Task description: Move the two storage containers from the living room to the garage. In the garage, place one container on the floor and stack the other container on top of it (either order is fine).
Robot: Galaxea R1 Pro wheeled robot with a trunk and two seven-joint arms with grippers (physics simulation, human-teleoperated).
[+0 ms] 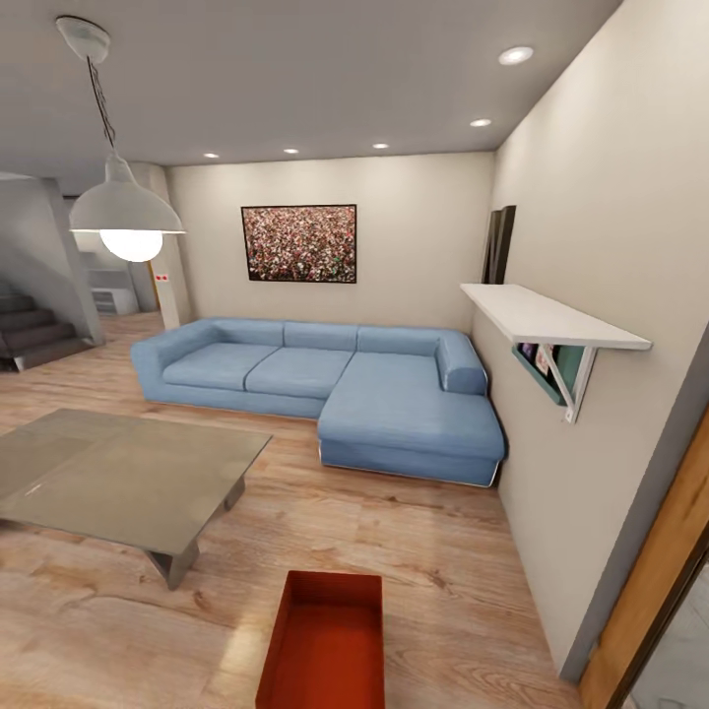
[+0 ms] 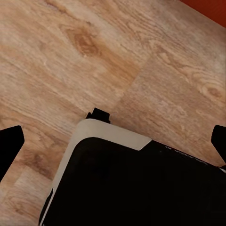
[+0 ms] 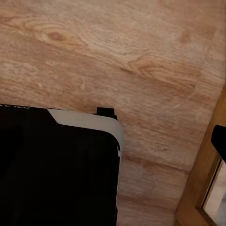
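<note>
Head view of the living room, left to right: a staircase point(image 1: 34, 330) rises at the far left edge; a white pendant lamp point(image 1: 125, 212) hangs above a low grey coffee table point(image 1: 118, 473), whose near corner lies close to the storage container point(image 1: 325, 640). That red-orange open-topped box sits on the wood-plank floor point(image 1: 443, 571) at the lower middle, cut by the bottom edge, with bare planks between it and the blue corner sofa point(image 1: 335, 379) beyond. A crowd picture point(image 1: 299, 243) hangs above the sofa. On the right wall a white shelf point(image 1: 547, 315) juts out; a wooden door frame point(image 1: 655, 591) closes the lower right corner. Left wrist view: the left gripper point(image 2: 115, 141) is spread wide and empty above the planks, a dark fingertip at each side edge. Right wrist view: one right fingertip point(image 3: 219, 141) shows, so its opening cannot be told.
</note>
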